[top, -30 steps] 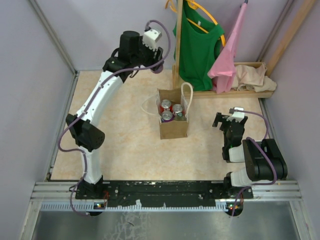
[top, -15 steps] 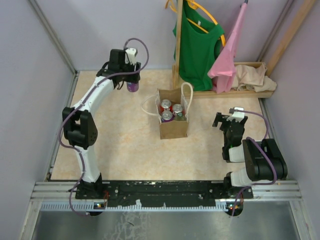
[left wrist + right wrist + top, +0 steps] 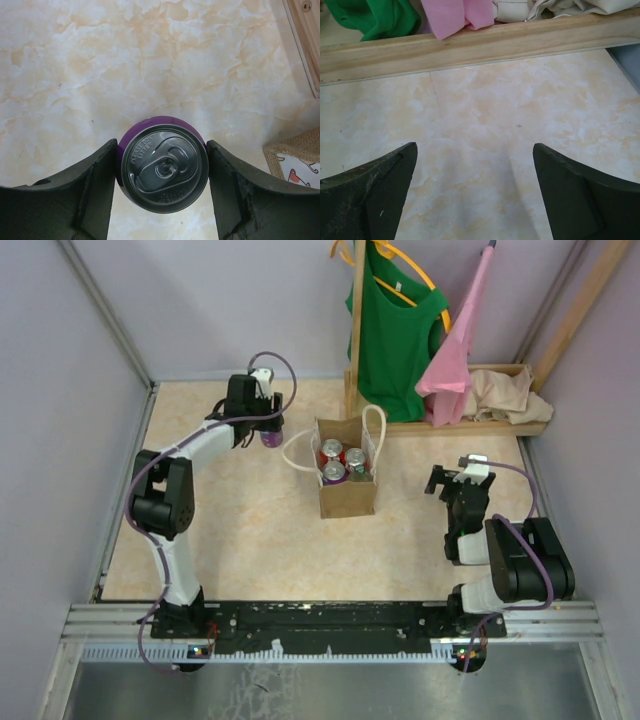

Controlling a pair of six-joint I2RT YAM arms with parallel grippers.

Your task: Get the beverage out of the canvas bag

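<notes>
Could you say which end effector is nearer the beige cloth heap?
Right. The right end effector hangs in front of the cloth heap; the left end effector, gripping a purple can, is past the canvas bag.

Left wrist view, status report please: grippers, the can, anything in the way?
Left gripper shut on purple can, outside canvas bag, to its left. Right gripper open, empty, parked apart. Three cans inside the bag. Nothing blocking near the can.

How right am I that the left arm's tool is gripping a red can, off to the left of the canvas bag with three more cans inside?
Almost right, but the can is purple, not red. The left wrist view shows the left tool closed on a purple can. The rest stands: in the top view it is left of the canvas bag, which has three cans inside.
</notes>
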